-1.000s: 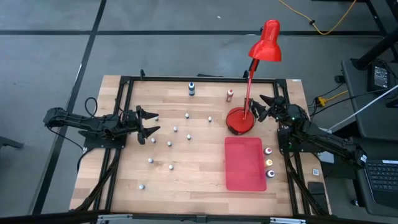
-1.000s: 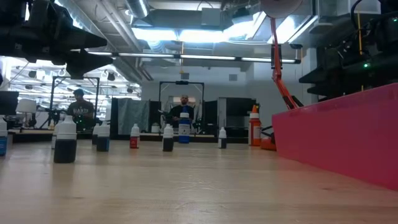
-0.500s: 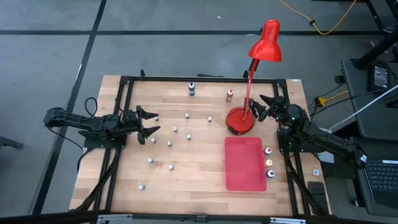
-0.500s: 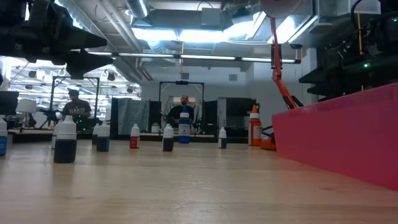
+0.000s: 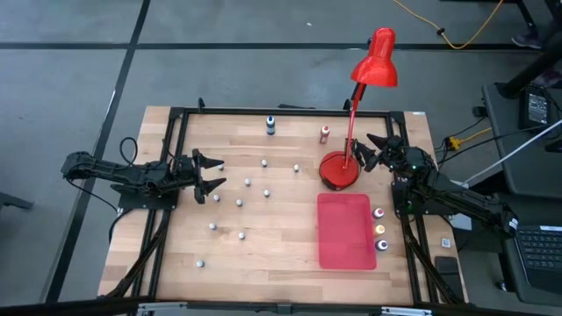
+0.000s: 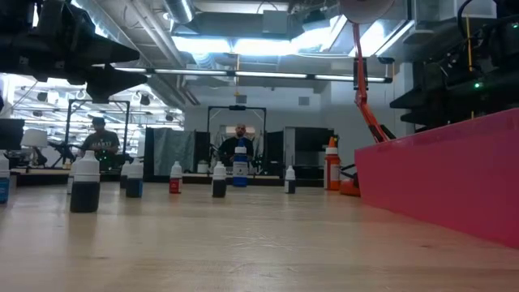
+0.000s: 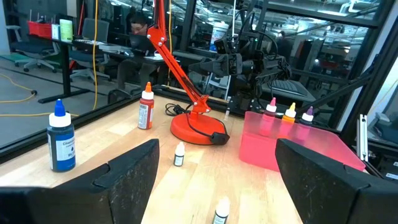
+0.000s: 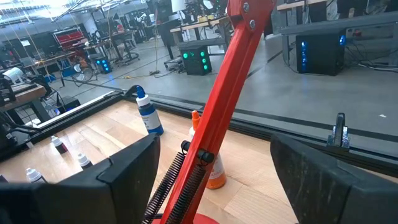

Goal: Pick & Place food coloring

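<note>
Several tiny whitish bottles [image 5: 248,183] stand scattered on the wooden table's left half. A blue bottle [image 5: 270,126] and a red one [image 5: 325,132] stand near the far edge. Three coloured bottles [image 5: 380,230] stand in a row beside the right edge of the red tray [image 5: 344,230]. My left gripper [image 5: 209,174] hovers open at the table's left side, pointing right, close to the nearest small bottles. My right gripper [image 5: 376,151] is open near the far right corner, beside the lamp base [image 5: 339,170]. The left wrist view shows the blue bottle [image 7: 61,137] and red bottle [image 7: 145,107].
A red desk lamp stands on its round base right of centre, its arm [image 8: 211,124] slanting just in front of my right gripper and its head [image 5: 376,60] beyond the far edge. A black frame [image 5: 176,118] borders the table. People [image 6: 238,146] stand in the room behind.
</note>
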